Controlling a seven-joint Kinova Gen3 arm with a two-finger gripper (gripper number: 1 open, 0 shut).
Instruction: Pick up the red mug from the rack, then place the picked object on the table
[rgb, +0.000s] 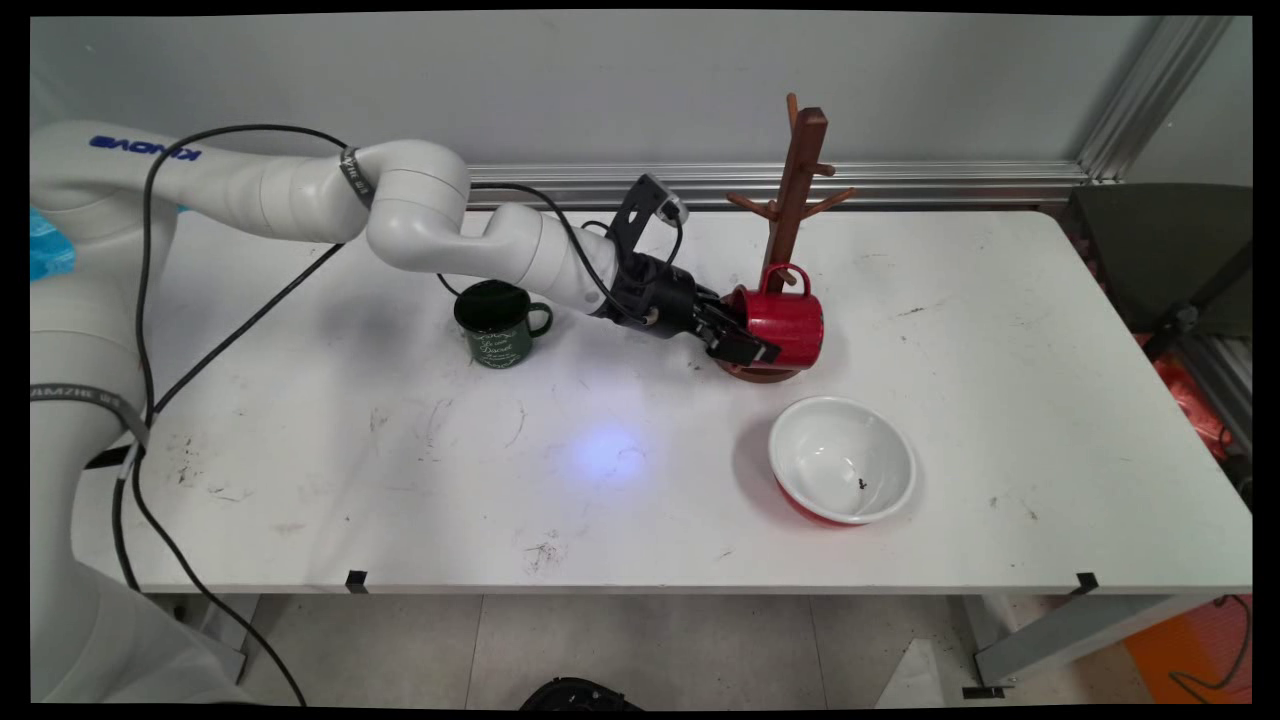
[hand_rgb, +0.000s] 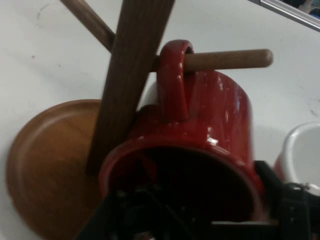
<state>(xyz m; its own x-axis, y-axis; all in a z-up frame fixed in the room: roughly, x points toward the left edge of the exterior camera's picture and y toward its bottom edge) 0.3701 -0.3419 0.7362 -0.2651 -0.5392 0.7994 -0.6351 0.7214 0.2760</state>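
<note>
Your gripper (rgb: 745, 348) sits low at the foot of the wooden mug tree (rgb: 795, 190), reaching in from the left; its jaws are closed over the rim of the red mug (rgb: 790, 325), one finger inside the mouth and the other against the outer wall, as far as the hand view lets you judge.

The red mug lies on its side with its mouth turned toward the hand; its handle (hand_rgb: 172, 75) points upward and is threaded on a lower peg (hand_rgb: 225, 59) of the tree, with the peg's rounded tip showing clear past the handle; the mug's body rests close against the upright post and hangs just above the tree's round base (hand_rgb: 50, 165). Whether the mug's weight is on the peg or in the jaws, you cannot tell from either view.

Around it, a green mug (rgb: 497, 322) stands upright to the left, just below the forearm in the main view and well apart from the tree; a white bowl with a red outside (rgb: 842, 458) sits on the table (rgb: 1000, 330) near the tree's base, on the near side; the hand view shows its rim just beside the red mug.
</note>
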